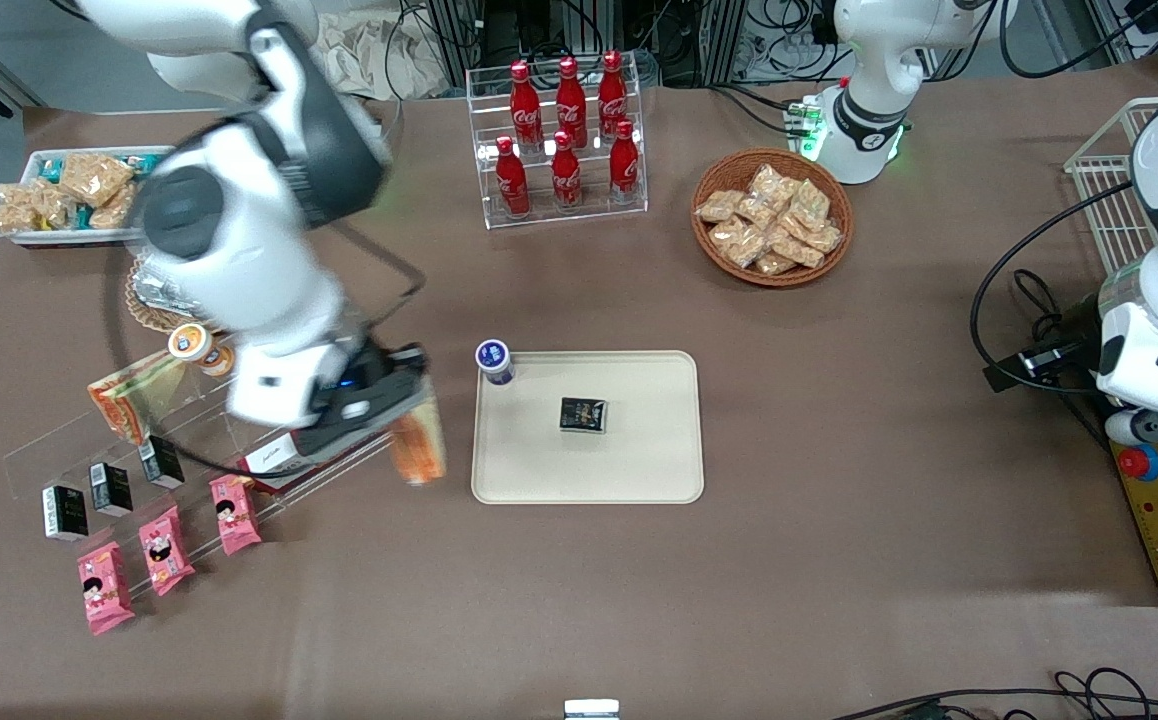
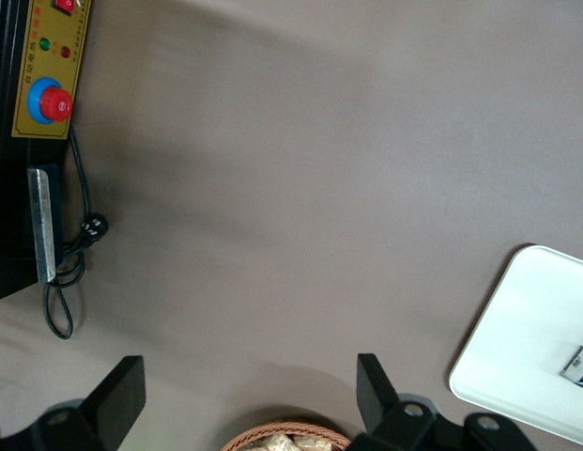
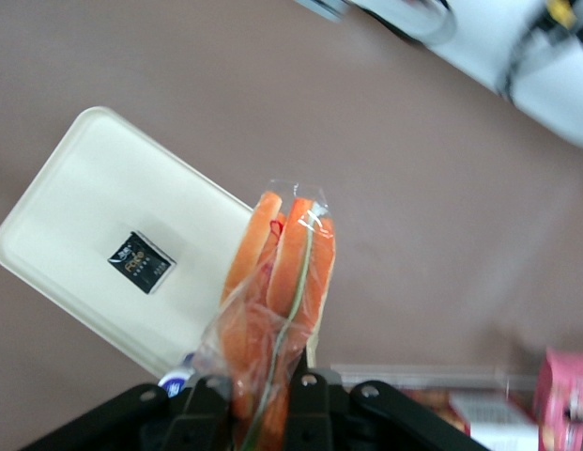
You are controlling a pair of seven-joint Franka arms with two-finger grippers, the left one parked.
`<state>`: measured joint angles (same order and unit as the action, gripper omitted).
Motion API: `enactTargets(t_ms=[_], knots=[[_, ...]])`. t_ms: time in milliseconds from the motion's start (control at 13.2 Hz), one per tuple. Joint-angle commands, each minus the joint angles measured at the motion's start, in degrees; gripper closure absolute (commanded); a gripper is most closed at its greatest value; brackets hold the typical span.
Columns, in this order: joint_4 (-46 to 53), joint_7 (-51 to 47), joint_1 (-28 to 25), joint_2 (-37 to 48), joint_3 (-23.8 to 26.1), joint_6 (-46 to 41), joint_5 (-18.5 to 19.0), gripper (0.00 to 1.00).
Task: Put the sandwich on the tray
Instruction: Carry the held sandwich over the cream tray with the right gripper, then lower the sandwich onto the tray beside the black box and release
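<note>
A: Status?

B: Pick looks done, place isn't. Gripper (image 1: 409,415) is closed on the sandwich (image 1: 417,445), fingers pinching the wrapped wedge at one end, with the rest hanging out past the fingertips. It's held off the table, just beside the tray (image 1: 639,470) on the working arm's end, not over it yet.

A: What's left?

B: My read: carry it across the rim, lower, release. Short move.

A: Room on the tray?

B: A small black pack (image 1: 583,415) sits roughly mid-tray. Bare surface all around it, most of it toward the parked arm's end and nearer the front camera. Wrist view shows the same: pack (image 3: 141,263) with open tray (image 3: 75,188) around it.

A: Anything at the edges?

B: A blue-lidded cup (image 1: 494,361) stands at the tray corner closest to the gripper, touching or just over the rim, I can't tell which. That's the one to clear on the way in. The clear rack (image 1: 179,450) with the second sandwich (image 1: 129,395) is near the arm too, so swing away from it.

A: Risk?

B: Hanging wedge clipping the cup. I'd come in nearer the front camera than the cup.
</note>
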<state>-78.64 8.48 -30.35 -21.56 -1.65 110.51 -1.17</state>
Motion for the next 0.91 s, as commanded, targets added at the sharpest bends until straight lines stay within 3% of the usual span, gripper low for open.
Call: enactTargets(t_ms=[0,226,453,830], knots=[[0.9,8.5,-3.8,-3.5,-0.5,4.6,3.3,0.81],[0.5,19.4,-8.5,-6.0,-0.5,6.0,6.6,0.8],[0.0,20.9,-12.3,-8.5,-0.5,11.5,11.8,0.8],[-0.4,20.8,-14.3,-14.6,-0.6,16.7,11.6,0.8]])
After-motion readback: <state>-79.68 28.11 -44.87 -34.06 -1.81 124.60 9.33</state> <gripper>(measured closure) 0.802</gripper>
